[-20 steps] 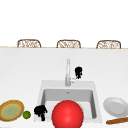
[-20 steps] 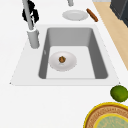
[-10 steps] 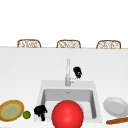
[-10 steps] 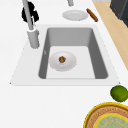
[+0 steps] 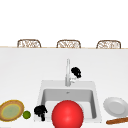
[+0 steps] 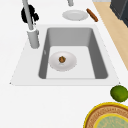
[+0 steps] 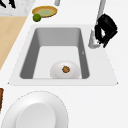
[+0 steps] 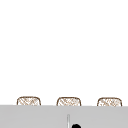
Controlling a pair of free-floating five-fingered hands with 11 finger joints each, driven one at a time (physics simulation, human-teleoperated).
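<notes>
My right hand [image 5: 76, 72] hovers just right of the upright grey faucet [image 5: 67, 73], close to its side lever, with the fingers relaxed and hanging down. It is the dark hand [image 7: 106, 28] beside the faucet [image 7: 98, 27] in the right side view, and the hand [image 6: 28, 13] behind the faucet [image 6: 31, 30] in the left side view. Its top [image 8: 75, 126] shows in the upper view. My left hand [image 5: 40, 111] hangs off the front edge of the counter. In the basin lies a white dish [image 6: 62, 61] with a small brown thing [image 6: 62, 59] on it.
A big red ball [image 5: 67, 115] sits in front of the sink. On the left counter are a yellow-rimmed woven plate [image 5: 11, 110] and a lime [image 5: 26, 114]. On the right are a white plate [image 5: 115, 106] and a brown stick [image 5: 117, 120]. Three chair backs [image 5: 68, 43] stand behind the counter.
</notes>
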